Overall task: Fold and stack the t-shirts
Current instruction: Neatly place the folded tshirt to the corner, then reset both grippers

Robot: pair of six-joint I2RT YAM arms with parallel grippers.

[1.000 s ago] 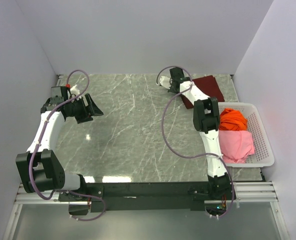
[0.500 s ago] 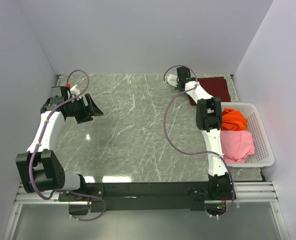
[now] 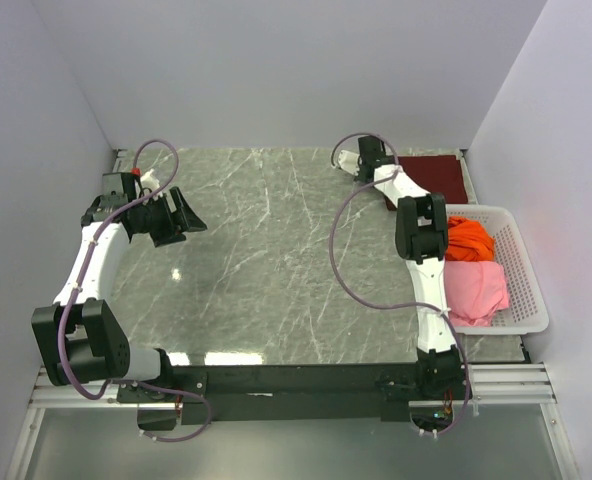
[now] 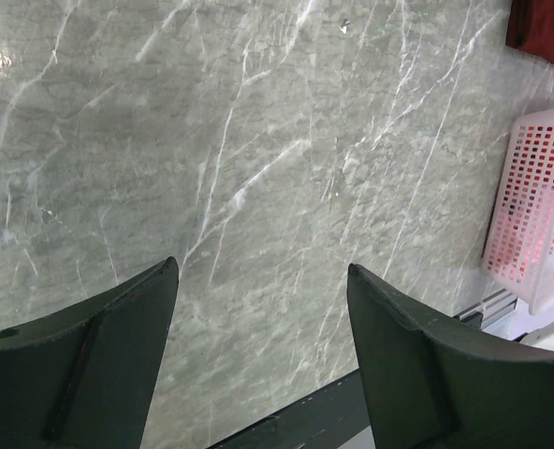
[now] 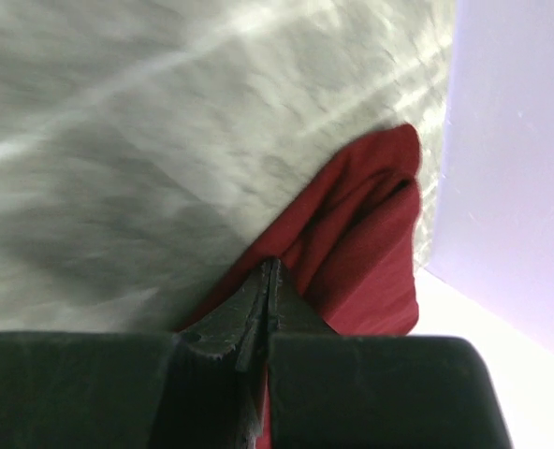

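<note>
Since a second ago, the maroon t-shirt (image 3: 436, 178) has been drawn rightward along the far edge of the table (image 3: 266, 250), toward the back right corner, and the right gripper (image 5: 269, 267) has been moved with it. At the left, the left gripper (image 4: 258, 271) is held above bare marble, its fingers spread wide and nothing between them. Further right, the right gripper's jaws are seen pressed together, with a fold of the maroon cloth pinched at their tips (the wrist view is blurred, yet the grip can be made out). The maroon shirt is laid flat, just beyond the white basket (image 3: 524, 322). Within the basket, the orange t-shirt (image 3: 468, 238) is bunched at the far end and the pink t-shirt (image 3: 474, 285) is heaped nearer, the two touching.
</note>
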